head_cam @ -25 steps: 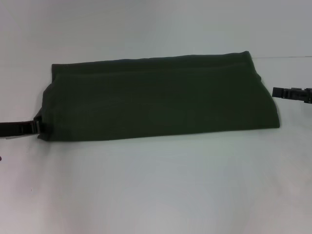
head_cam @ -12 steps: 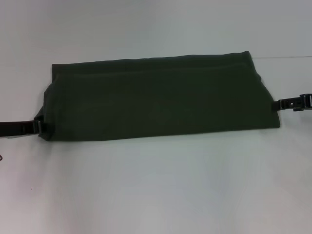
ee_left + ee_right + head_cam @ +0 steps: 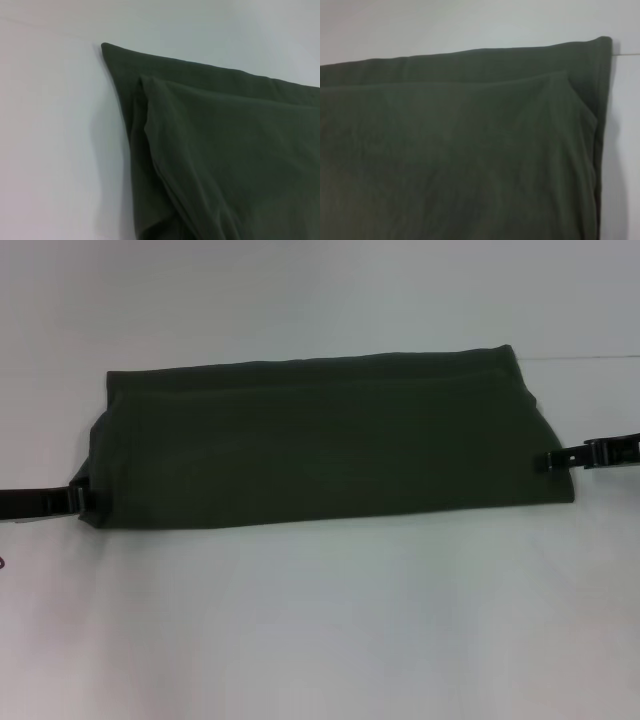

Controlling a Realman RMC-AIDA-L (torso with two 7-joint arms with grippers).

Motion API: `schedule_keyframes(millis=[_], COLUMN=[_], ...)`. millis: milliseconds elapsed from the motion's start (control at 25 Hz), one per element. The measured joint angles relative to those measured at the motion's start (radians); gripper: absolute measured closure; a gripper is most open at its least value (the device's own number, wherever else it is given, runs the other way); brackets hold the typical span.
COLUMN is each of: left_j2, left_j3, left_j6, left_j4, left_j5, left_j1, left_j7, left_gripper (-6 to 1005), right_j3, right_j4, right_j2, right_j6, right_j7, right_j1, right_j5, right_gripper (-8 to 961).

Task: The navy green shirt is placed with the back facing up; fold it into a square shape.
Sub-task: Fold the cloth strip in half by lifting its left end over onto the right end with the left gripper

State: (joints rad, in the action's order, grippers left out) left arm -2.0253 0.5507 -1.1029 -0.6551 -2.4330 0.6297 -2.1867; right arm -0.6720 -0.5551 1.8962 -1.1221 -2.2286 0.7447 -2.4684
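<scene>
The navy green shirt (image 3: 320,445) lies on the white table, folded into a long, plain dark olive band running left to right. My left gripper (image 3: 80,502) is low at the band's left end, at its near corner. My right gripper (image 3: 548,460) is at the band's right edge, touching or just over the cloth. The left wrist view shows the shirt's left end (image 3: 225,160) with its layered folds. The right wrist view shows the right end (image 3: 460,150) with a folded layer on top. No lettering shows.
The white table (image 3: 320,620) stretches out in front of and behind the shirt. A faint seam line (image 3: 590,357) runs along the table at the far right. Nothing else stands on it.
My right gripper has moved left and slightly down, from off the shirt's right side to its right edge. The left gripper and the shirt have barely moved.
</scene>
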Motion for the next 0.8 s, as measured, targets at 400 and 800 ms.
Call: schedule_keyframes(millis=[400,800], left_j2=[0.000,-0.001], left_j3=[0.017,0.017], left_j6=[0.005,0.004], left_j4=[0.001,0.000], left_j5=[0.000,0.000], left_j1=[0.002,0.002], left_j7=[0.001,0.001], left_gripper=[967,968], right_j3=[-0.025,-0.039], right_j4=[0.053,0.065], right_j2=[0.026,0.061], right_j6=[0.098,0.166], right_j7=[0.011,0.024], right_j1=[0.018,0.018], right_j5=[-0.001,-0.001], right_gripper=[33,41])
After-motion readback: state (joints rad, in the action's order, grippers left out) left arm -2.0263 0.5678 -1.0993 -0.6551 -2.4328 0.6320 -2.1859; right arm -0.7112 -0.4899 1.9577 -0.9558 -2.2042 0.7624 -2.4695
